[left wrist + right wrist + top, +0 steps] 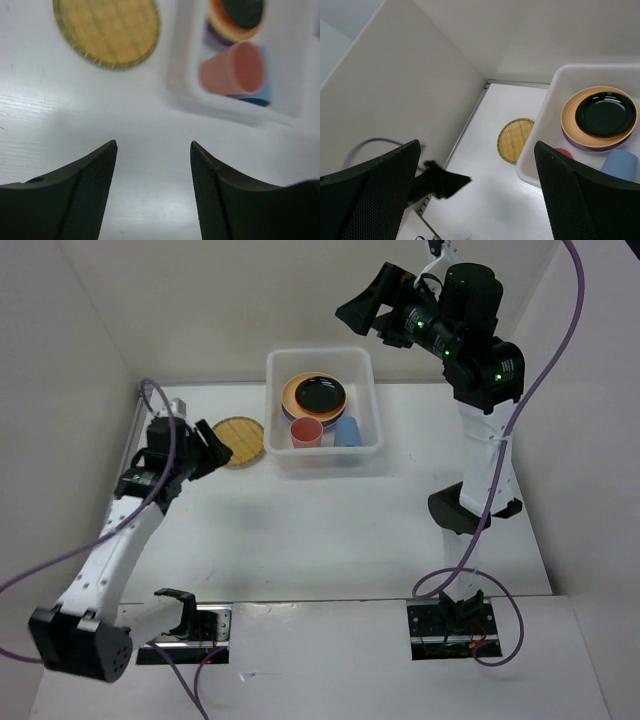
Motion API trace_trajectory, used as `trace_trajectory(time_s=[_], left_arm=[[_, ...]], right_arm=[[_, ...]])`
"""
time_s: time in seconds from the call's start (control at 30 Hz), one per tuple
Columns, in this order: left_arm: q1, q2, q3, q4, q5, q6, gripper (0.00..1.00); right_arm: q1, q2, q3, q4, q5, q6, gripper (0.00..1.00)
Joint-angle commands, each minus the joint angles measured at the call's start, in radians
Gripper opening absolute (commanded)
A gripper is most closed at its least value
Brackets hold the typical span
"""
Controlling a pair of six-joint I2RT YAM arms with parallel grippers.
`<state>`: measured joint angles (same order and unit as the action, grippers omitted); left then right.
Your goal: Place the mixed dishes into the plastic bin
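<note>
The translucent white bin (320, 354) stands at the back middle of the table. It holds a stack of an orange plate (292, 393) on a lavender one, with a dark plate (320, 393) on top. A pink-red cup (306, 432) and a blue cup (347, 430) are also in it. The tan woven plate (240, 442) lies flat on the table just left of the bin. It also shows in the left wrist view (106, 31) and the right wrist view (515, 140). My left gripper (218, 445) is open and empty, well above the table near the woven plate's left side. My right gripper (358, 308) is open and empty, raised high above the bin's far right.
White walls close in the table on the left, back and right. A metal rail (135, 435) runs along the left wall beside my left arm. Purple cables hang from both arms. The bin wall (186, 75) stands right of the woven plate.
</note>
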<state>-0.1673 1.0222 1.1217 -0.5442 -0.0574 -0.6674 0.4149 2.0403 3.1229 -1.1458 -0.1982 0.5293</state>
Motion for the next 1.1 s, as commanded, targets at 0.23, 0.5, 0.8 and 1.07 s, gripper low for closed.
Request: trace_trajectory(time_s=[0.23,0.5,0.8,1.07], left_arm=[[0.276,0.311,-0.391,0.743,0.378,-0.320,0.71],[0.330,0.602,-0.438,1.076,0.450,-0.448,0.73],[0.330,0.766,-0.427,1.188,0.432,-0.498,0.73],[0.330,0.875,-0.416,1.331,0.372,-0.604,0.56]], right_arm=[[0.024,0.017,0.014,0.000,0.034,-0.040,0.99],[0.024,0.047,0.014,0.009,0.016,-0.040,0.99],[0.024,0.047,0.014,0.009,0.026,-0.040,0.99],[0.024,0.047,0.014,0.018,0.026,-0.040,0.99]])
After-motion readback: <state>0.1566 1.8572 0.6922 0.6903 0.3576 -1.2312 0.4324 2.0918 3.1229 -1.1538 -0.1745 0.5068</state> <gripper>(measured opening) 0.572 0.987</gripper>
